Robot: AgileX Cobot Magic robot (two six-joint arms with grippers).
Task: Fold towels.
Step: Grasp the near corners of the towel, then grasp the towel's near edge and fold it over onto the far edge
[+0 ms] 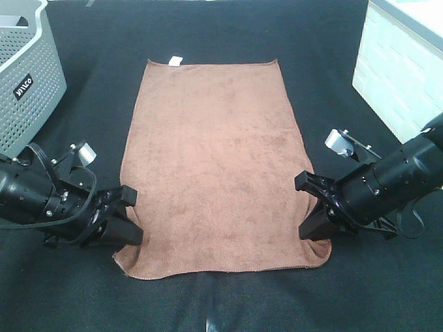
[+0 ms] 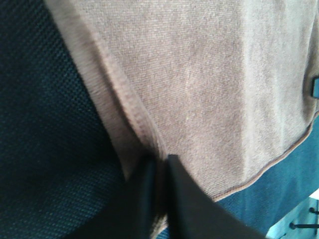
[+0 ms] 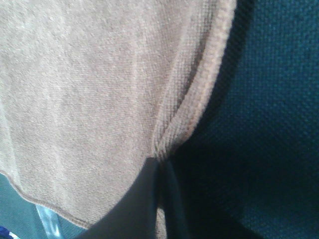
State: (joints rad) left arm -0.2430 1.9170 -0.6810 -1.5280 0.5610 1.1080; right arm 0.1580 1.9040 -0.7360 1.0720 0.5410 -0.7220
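**A:** Where do we stand with the towel (image 1: 214, 159)?

**B:** It lies spread flat on the black counter (image 1: 311, 41), its long side running away from us and its white tag (image 1: 176, 60) at the far edge. Our left pincer (image 1: 130, 216) is pressed together on the hem close to the near left corner. Our right pincer (image 1: 313, 206) is pinching the hem on the near right side the same way.

**A:** So what worries us?

**B:** Mostly the bite. In both wrist views we seem to hold only a thin ridge of hem. Soft cloth like that could slide out once we lift, and one side would drop.

**A:** And if both grips hold?

**B:** Then we worry about a crooked fold. Neither pincer sits exactly on its corner. We think the loose corners and the bowed near edge between them may droop and tuck under as we carry them forward.

**A:** Could the far half shift?

**B:** It might. Nothing pins it down, and if we pull low across the counter the whole towel could drag instead of doubling over. Unequal height or speed between our two arms would skew the edges, so the near hem would miss the far one.

**A:** The grey basket (image 1: 28, 69)?

**B:** It stands well apart from the towel, beside our left arm. We'd only mind it on a wide swing.
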